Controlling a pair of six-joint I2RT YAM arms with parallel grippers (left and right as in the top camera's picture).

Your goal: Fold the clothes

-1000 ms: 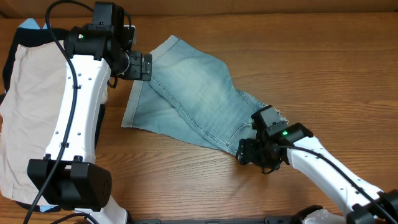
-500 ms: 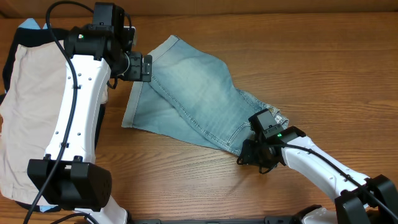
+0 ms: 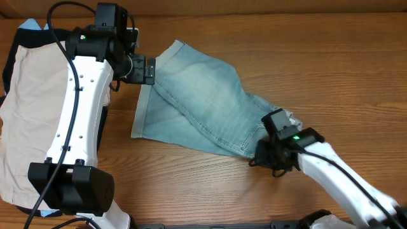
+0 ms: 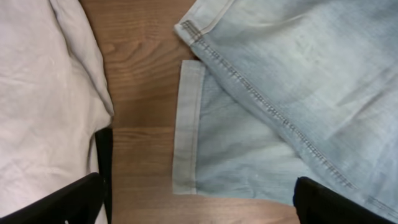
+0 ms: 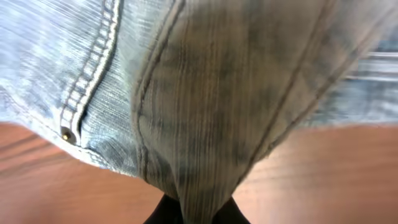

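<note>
The clothes, light-blue denim shorts (image 3: 197, 102), lie spread across the middle of the wooden table. My right gripper (image 3: 259, 154) is shut on a bunched fold of the shorts' right end; in the right wrist view the denim (image 5: 205, 93) fills the frame and is pinched between the gripper's (image 5: 196, 213) dark fingers. My left gripper (image 3: 151, 69) hovers open over the shorts' upper left edge, holding nothing. In the left wrist view the left gripper (image 4: 199, 204) straddles bare wood just below the cuffed hem (image 4: 186, 124).
A large beige garment (image 3: 32, 108) lies at the table's left, partly under the left arm; it appears as a beige garment (image 4: 43, 81) beside the cuff. A black garment (image 3: 9, 60) and a blue scrap (image 3: 28, 25) peek out behind it.
My right gripper has shut on the shorts' right end and drawn it slightly right; the whole garment slid a little that way. The left arm has stayed put.
</note>
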